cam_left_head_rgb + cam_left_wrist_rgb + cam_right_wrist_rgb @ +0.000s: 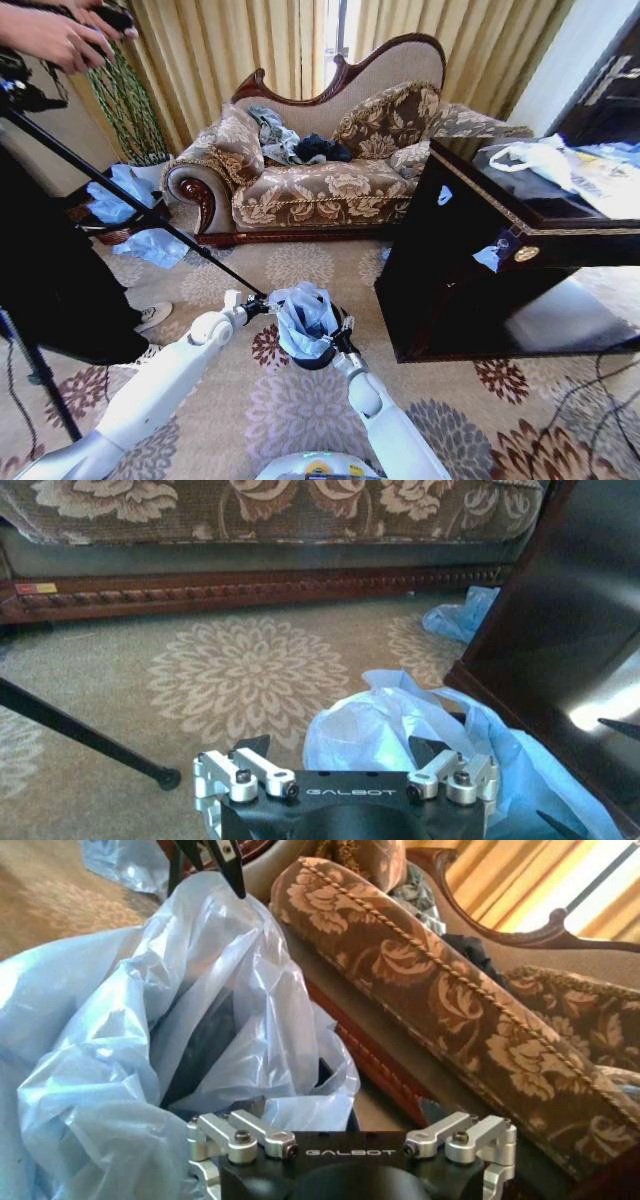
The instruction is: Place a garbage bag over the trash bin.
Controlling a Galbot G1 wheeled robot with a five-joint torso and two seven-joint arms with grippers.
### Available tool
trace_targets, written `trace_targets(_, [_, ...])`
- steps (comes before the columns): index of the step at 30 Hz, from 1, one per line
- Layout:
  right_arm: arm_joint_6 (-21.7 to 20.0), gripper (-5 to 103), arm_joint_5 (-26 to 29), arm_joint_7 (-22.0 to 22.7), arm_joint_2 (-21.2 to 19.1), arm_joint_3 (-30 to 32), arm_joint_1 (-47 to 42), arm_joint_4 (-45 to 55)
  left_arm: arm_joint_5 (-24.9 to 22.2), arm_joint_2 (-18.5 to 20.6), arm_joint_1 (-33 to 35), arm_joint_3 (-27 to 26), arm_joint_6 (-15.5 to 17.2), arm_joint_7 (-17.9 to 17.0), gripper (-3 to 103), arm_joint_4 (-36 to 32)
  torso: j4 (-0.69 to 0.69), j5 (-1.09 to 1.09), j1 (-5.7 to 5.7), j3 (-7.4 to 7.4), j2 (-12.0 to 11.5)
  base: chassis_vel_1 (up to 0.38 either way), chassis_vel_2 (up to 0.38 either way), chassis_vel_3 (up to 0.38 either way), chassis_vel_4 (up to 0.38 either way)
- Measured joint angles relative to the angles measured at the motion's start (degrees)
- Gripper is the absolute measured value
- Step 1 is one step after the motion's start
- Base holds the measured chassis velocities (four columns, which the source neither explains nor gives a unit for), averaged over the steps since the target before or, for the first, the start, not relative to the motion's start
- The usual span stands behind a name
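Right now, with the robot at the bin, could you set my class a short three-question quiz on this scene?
1. True or false: the garbage bag lies flat on the carpet, away from the trash bin.
2. What stands on the robot's right of the bin? A: sofa. B: dark cabinet. C: plant.
3. Which is at the bag: the left gripper, the right gripper, or both?

Key: 1 false, it is bunched at the bin's mouth. 2 B. 3 both.

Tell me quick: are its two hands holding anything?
Left gripper: open, holding nothing, at the garbage bag.
Right gripper: open, holding nothing, against the bag.
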Motion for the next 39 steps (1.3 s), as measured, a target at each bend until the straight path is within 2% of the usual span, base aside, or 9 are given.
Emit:
trace_targets(3, [-1.2,101,0.1,0.8,0.4,-0.1,0.2,-0.1,-0.3,0.1,0.0,0.0,0.0,0.0,96,0.0,0.01,0.04,0.00,0.01,0.0,0.000,0.000,0.000,0.000])
trace_targets(10, [-7.0,83,-1.5,4.2,0.6,-0.4,0.6,1.5,-0.7,0.0,0.0,-0.2,-0.1,0.1,96,0.1,0.01,0.01,0.00,0.01,0.0,0.000,0.000,0.000,0.000])
trace_targets(12, [-9.2,71,-3.5,5.4,0.5,-1.3,0.6,2.2,-0.9,-0.1,0.0,-0.4,-0.1,0.1,96,0.1,0.01,0.01,0.00,0.01,0.0,0.000,0.000,0.000,0.000])
trace_targets(17, [-11.7,86,-3.1,5.5,-0.2,-3.6,-0.1,5.2,-1.1,0.1,-0.1,-0.6,-0.1,0.1,96,0.2,0.01,0.01,0.00,0.01,0.0,0.000,0.000,0.000,0.000])
trace_targets(19, [-14.8,96,0.4,5.5,-0.9,-6.6,-0.8,8.0,-1.2,0.1,-0.1,-0.7,-0.1,0.1,96,0.4,0.01,0.01,0.00,0.01,0.0,0.000,0.000,0.000,0.000])
trace_targets(22, [-17.1,100,3.8,5.5,-1.2,-8.8,-0.8,9.2,-1.2,-0.1,0.0,-0.9,-0.1,0.1,96,0.5,0.01,0.01,0.00,0.01,0.0,0.000,0.000,0.000,0.000])
trace_targets(34, [-19.5,102,6.3,4.1,-0.5,-8.4,5.1,3.8,-1.3,-0.7,0.6,-1.3,-0.4,0.1,96,0.6,0.02,0.01,0.01,0.01,0.0,0.000,0.000,0.000,0.000])
trace_targets(38, [-20.2,96,5.7,2.8,-0.4,-8.2,5.5,2.6,-1.5,-0.8,0.3,-1.4,-0.5,0.2,96,0.6,0.01,0.01,0.00,0.01,0.0,0.000,0.000,0.000,0.000])
trace_targets(39, [-20.1,89,5.4,2.3,-0.3,-8.0,5.5,2.3,-1.5,-0.8,0.2,-1.4,-0.5,0.2,96,0.6,0.01,0.01,0.00,0.01,0.0,0.000,0.000,0.000,0.000])
